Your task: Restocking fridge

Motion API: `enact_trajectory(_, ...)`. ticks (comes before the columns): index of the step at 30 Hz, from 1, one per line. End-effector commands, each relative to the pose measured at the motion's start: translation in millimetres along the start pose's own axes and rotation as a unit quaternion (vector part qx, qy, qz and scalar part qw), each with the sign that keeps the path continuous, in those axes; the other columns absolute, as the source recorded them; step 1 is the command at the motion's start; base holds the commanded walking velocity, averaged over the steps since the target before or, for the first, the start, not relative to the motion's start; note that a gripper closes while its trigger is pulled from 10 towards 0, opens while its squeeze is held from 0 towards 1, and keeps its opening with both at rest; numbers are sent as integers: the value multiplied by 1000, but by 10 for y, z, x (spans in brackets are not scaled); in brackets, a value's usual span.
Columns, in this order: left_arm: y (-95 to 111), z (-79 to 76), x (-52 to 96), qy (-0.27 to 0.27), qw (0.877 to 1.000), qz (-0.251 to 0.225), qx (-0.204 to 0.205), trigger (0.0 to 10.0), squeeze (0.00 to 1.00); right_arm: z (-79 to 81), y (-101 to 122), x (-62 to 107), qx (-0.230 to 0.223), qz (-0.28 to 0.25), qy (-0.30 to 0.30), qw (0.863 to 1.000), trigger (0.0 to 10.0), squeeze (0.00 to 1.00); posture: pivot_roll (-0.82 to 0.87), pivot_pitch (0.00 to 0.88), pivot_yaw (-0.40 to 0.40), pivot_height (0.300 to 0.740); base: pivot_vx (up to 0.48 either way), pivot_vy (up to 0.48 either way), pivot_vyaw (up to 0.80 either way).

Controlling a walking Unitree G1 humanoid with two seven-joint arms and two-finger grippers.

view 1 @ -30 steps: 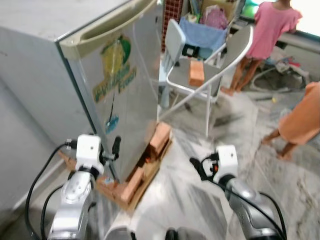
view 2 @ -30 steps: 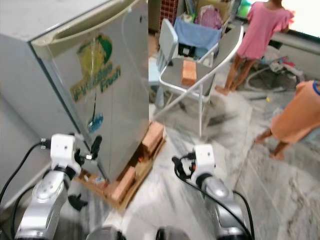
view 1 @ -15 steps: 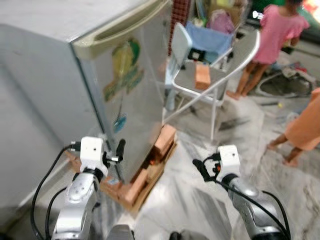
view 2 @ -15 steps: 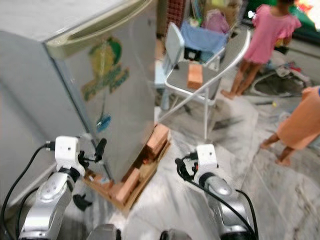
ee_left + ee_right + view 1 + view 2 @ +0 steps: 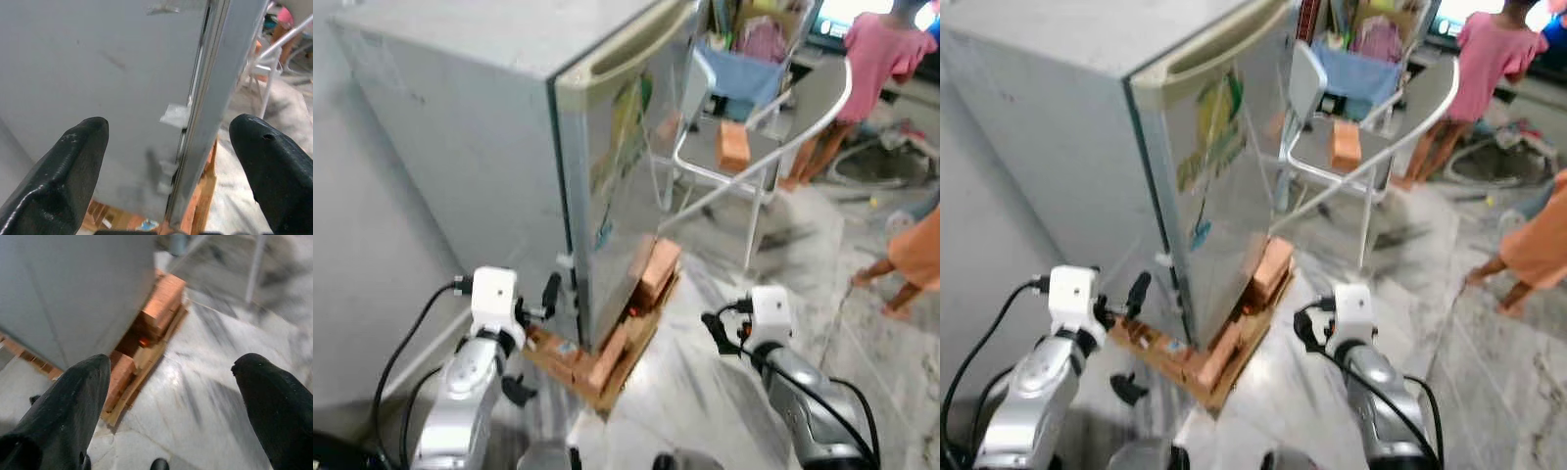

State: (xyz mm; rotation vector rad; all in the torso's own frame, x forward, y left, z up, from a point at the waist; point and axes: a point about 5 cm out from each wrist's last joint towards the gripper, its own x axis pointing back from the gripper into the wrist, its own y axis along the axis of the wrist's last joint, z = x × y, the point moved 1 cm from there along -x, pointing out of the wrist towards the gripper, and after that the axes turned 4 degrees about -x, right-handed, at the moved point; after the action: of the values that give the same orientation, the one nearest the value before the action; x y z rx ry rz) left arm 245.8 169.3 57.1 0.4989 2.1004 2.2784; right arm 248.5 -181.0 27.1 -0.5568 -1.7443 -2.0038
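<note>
The closed fridge (image 5: 607,166) stands on bricks (image 5: 651,279). Left tool (image 5: 168,161) gapes wide near its door edge; right tool (image 5: 171,396) gapes wide over the floor (image 5: 205,401).

Silver arms showing, white blocks at the wrists

Black cables are looping off each arm; the left gripper (image 5: 551,292) and right gripper (image 5: 713,329) are showing long, matte black, rounded fingers (image 5: 73,161).

A silver-grey fridge (image 5: 509,147) bearing a green-and-yellow logo (image 5: 1209,122) is seen on orange bricks (image 5: 651,274); the floor (image 5: 705,392) is veined grey-white marble.
</note>
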Motion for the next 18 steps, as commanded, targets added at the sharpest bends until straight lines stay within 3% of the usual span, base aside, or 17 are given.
enact_trajectory(1, 64, -117, -30, -35, 999, -10, 1, 10000, 0, -123, -18, 43, -12, 6, -28, 1000, 10000, 0, 103, 44, -32, 740, 0, 0, -800)
enact_trajectory(5, 100, -131, -43, -55, 998, -15, 8, 10000, 0, -107, -16, 67, -8, 13, -24, 1000, 10000, 0, 95, 50, -28, 740, 0, 0, -800)
enact_trajectory(12, 132, -46, -61, -41, 999, -20, 0, 10000, 0, -108, -24, 102, -16, 13, -23, 1000, 10000, 0, 93, 55, -30, 740, 0, 0, -800)
enact_trajectory(18, 207, 162, -90, 56, 997, -44, -33, 10000, 0, -87, 45, 61, -11, 5, -16, 1000, 10000, 0, 90, 58, -25, 740, 0, 0, 0)
